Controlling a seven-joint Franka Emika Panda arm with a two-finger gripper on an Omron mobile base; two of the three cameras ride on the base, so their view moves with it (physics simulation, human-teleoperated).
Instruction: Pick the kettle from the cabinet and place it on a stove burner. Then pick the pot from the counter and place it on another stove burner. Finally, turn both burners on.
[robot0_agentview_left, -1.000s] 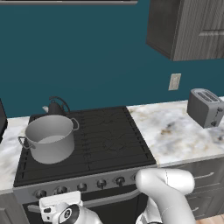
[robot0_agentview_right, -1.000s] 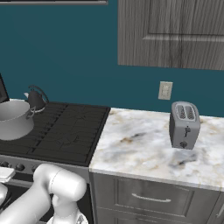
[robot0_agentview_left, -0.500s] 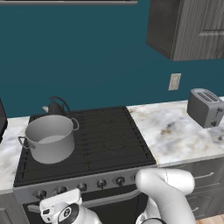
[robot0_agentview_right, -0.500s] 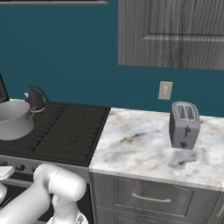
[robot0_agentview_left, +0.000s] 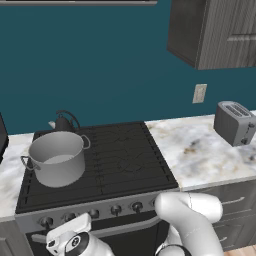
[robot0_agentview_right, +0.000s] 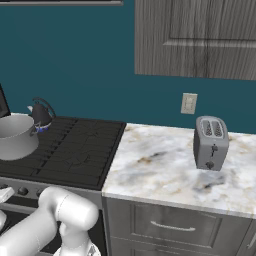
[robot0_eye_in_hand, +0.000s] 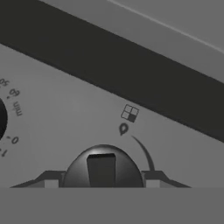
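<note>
On the black cooktop's left burners sit the wide grey stockpot (robot0_agentview_left: 56, 159) and small dark kettle (robot0_agentview_left: 63, 122); knob-turning remains, gripper (robot0_eye_in_hand: 102, 183) straddling a round knob (robot0_eye_in_hand: 102, 168), grip unclear.

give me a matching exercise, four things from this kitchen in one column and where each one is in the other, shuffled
Things:
1. pot
2. kettle
3. toaster
4. wall outlet

Places:
A. on the marble counter, right of the stove
B. on the teal wall, under the upper cabinet
C. front left burner of the stove
D. back left burner, behind the pot

Pairs: 1-C, 2-D, 3-A, 4-B
</note>
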